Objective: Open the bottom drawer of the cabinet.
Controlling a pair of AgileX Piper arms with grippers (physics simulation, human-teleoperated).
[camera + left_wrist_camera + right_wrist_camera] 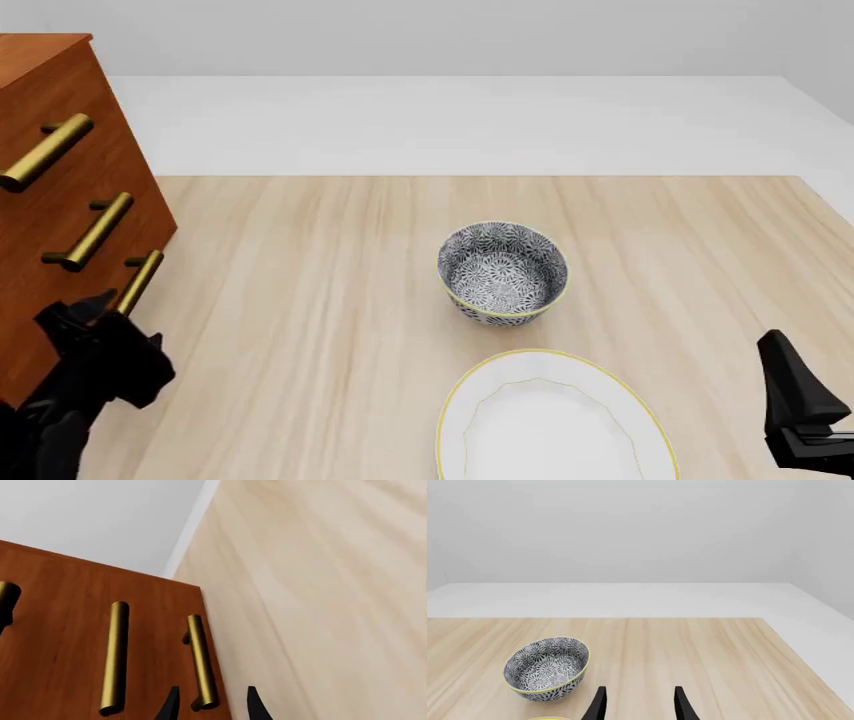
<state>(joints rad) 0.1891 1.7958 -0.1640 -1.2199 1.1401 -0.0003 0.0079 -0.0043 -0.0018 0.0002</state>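
The cabinet stands at the table's far left, reddish-brown, with three brass bar handles. The bottom drawer is the lowest one, and its handle sits just above the tabletop. My left gripper is right in front of that handle. In the left wrist view the gripper is open, and the near end of the bottom handle lies between its fingertips, not clamped. My right gripper hangs open at the near right with nothing in it, as its own wrist view shows.
A patterned black-and-white bowl with a yellow rim stands mid-table, also in the right wrist view. A white oval plate lies in front of it at the near edge. The wooden table ends in a white floor beyond.
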